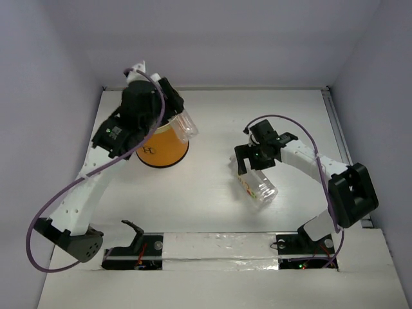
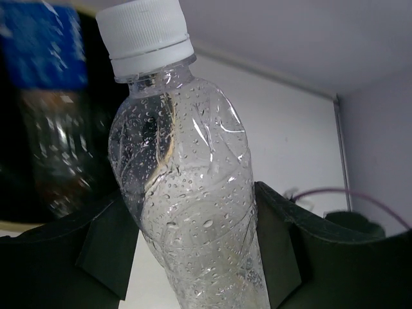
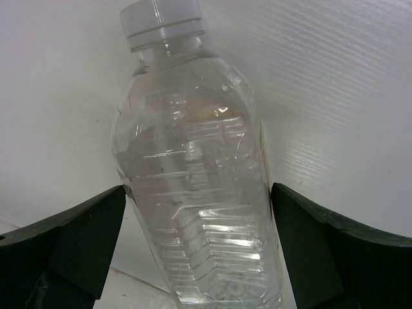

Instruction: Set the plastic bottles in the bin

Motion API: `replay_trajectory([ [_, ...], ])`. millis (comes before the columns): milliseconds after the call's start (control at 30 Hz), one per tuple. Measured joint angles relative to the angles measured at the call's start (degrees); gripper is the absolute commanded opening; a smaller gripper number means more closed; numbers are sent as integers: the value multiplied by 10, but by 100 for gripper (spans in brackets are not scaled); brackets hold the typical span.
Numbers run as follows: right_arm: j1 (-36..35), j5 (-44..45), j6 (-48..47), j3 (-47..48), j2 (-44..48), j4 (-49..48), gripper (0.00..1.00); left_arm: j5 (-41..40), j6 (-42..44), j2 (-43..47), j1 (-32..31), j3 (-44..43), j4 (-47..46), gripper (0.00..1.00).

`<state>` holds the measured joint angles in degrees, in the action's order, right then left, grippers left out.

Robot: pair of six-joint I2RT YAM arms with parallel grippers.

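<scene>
Droplets bead the clear bottle (image 2: pixel 180 174) clamped in the left gripper (image 2: pixel 193 241), which holds it at the rim of the bin (image 1: pixel 161 153) toward the far left corner of the tabletop (image 1: pixel 212 212). The right gripper (image 3: pixel 196 212) is closed around a second bottle (image 3: pixel 193 141) right of the tabletop's middle.

The left arm (image 1: pixel 80 196) and right arm (image 1: pixel 306 154) are white with black joints, trailing purple cables (image 1: pixel 30 232).

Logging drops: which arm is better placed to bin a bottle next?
Left: the left gripper holds a wet bottle at the bin; the right gripper is closed around another bottle, farther off.
</scene>
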<state>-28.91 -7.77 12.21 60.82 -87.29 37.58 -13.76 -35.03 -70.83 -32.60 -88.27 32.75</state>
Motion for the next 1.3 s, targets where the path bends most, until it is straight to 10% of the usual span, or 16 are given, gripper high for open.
replay_trajectory([
  [200,-8,-9,-4,25,-47,10,98,-3,89,-47,112,-146,19,46],
  [367,-8,-9,-2,47,-73,8,66,-38,138,-108,183,-194,18,44],
  [800,-11,-70,39,103,-10,-8,52,-209,275,-128,192,-12,-137,45],
  [900,-12,-97,56,185,9,-25,53,-224,301,-127,193,32,-181,52],
  [1033,-12,-133,102,325,7,-75,54,-219,313,-103,195,95,-233,89],
  [1300,-24,-143,275,539,-103,-312,54,-165,266,-22,195,114,-233,99],
])
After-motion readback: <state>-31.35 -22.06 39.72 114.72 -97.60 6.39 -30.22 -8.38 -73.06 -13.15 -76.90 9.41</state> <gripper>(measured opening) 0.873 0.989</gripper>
